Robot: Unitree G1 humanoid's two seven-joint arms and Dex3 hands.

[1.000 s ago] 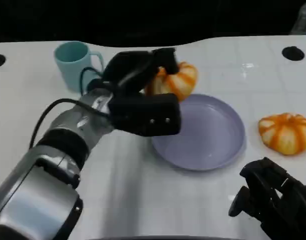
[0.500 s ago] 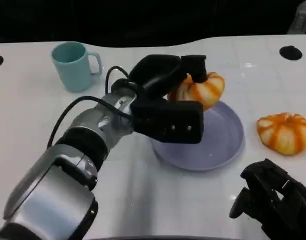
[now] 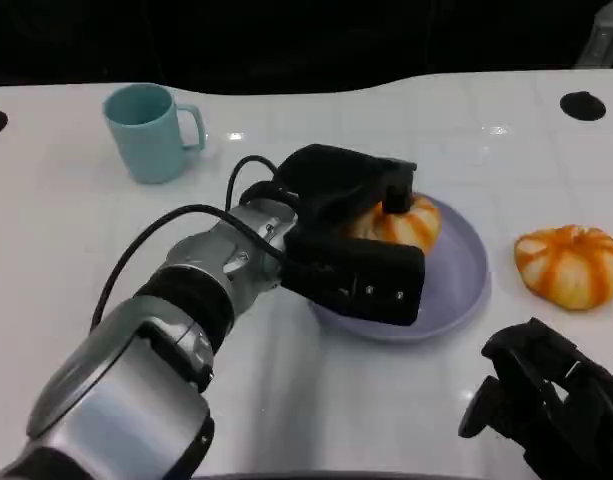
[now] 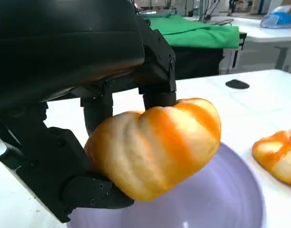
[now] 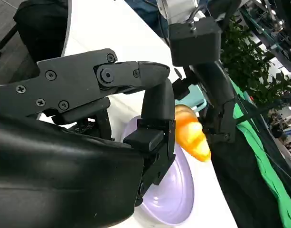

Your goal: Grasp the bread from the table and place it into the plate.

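One bread (image 3: 401,222), gripped in the left hand (image 3: 351,235), has dropped from above the rim to mid-frame over the plate (image 3: 456,290). Only letting go remains, I'd say

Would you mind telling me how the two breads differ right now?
The held bread is gripped by the left hand over the plate; the other bread lies on the table, right of the plate, untouched. The held one is partly hidden by fingers; the other shows fully. Both are orange-striped and pumpkin-shaped.
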